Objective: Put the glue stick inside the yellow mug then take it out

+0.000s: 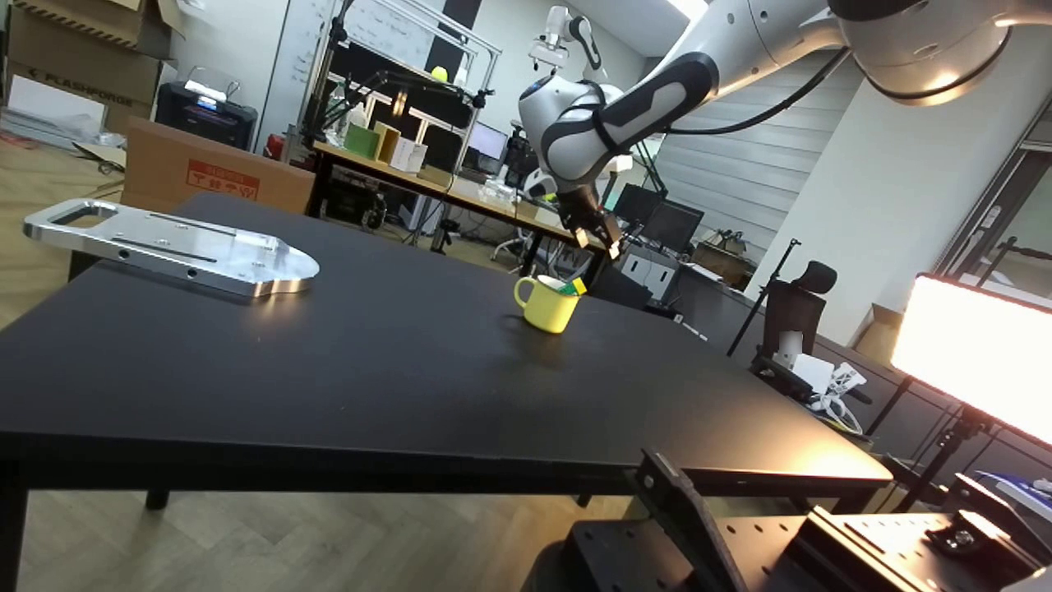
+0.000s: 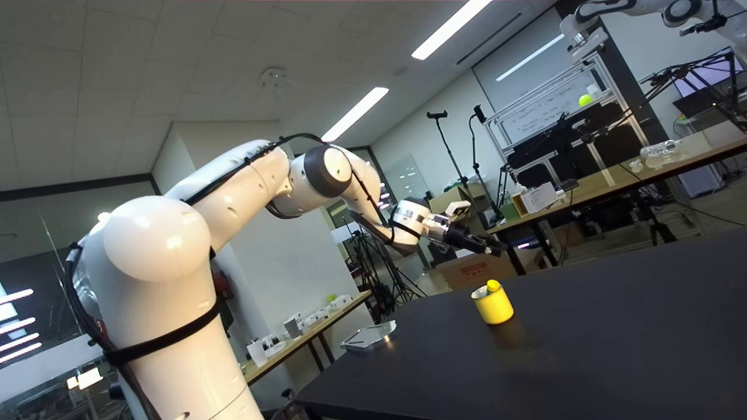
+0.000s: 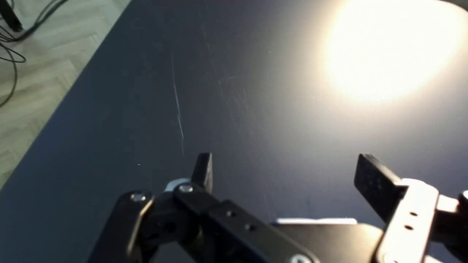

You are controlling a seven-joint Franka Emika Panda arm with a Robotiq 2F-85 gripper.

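The yellow mug [image 1: 549, 309] stands upright on the black table in both exterior views, also here [image 2: 496, 309]. The glue stick [image 1: 574, 287] is inside the mug, leaning, with its yellow-green end sticking out above the rim. Its yellow end also shows at the rim in an exterior view [image 2: 494, 286]; its lower part is hidden by the mug. My gripper [image 1: 598, 243] is raised above the table, apart from the mug. In the wrist view the gripper [image 3: 283, 160] is open, fingers wide apart, nothing between them. The mug and glue stick are out of the wrist view.
The black table [image 1: 394, 362] carries a silver metal plate [image 1: 177, 245], seen also in an exterior view [image 2: 369, 336]. A bright light panel [image 1: 978, 353] stands beside the table. The table edge and floor [image 3: 47, 80] show at the left of the wrist view.
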